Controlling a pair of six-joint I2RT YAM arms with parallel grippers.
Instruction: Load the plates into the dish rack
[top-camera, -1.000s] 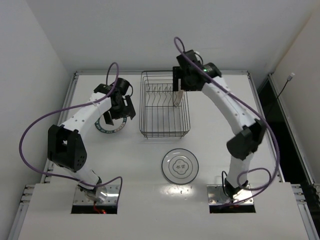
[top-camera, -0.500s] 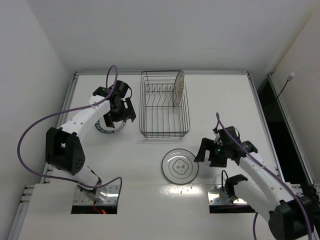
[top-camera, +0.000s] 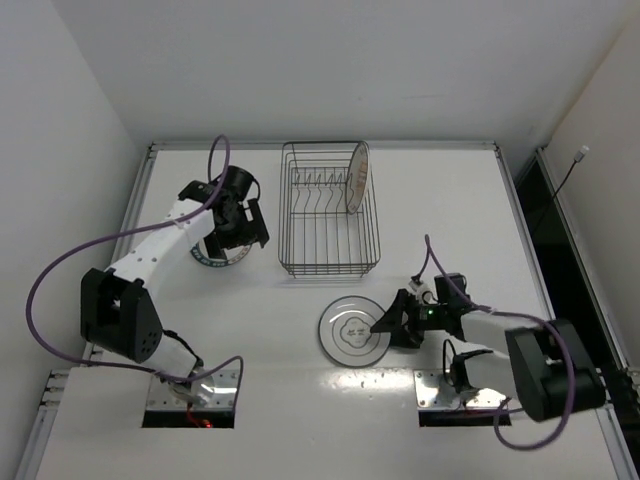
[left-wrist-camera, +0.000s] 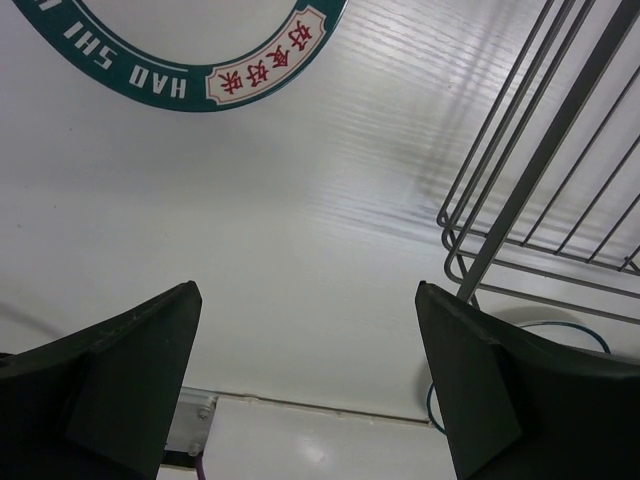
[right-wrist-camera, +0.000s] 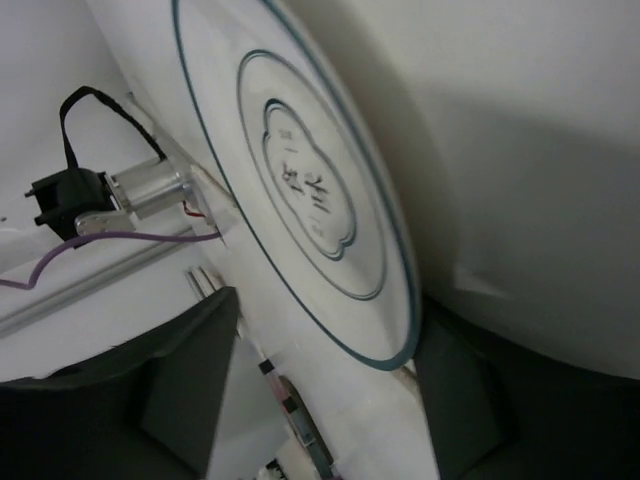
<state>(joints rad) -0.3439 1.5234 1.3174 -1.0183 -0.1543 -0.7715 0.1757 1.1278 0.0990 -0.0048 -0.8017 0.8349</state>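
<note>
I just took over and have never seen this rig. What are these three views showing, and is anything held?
Two robot arms are bolted at the near edge of a white table. The overhead view sees both; the other two look out from each wrist past its own tool. The left tool is open, above the table beside the teal-rimmed plate. The right tool is open at the edge of the white plate. Nothing is held. A pale plate stands in the dish rack.

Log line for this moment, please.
dish rack: pale plate upright inside | right tool: open at rim of white plate | left tool: open beside teal-rimmed plate
</note>
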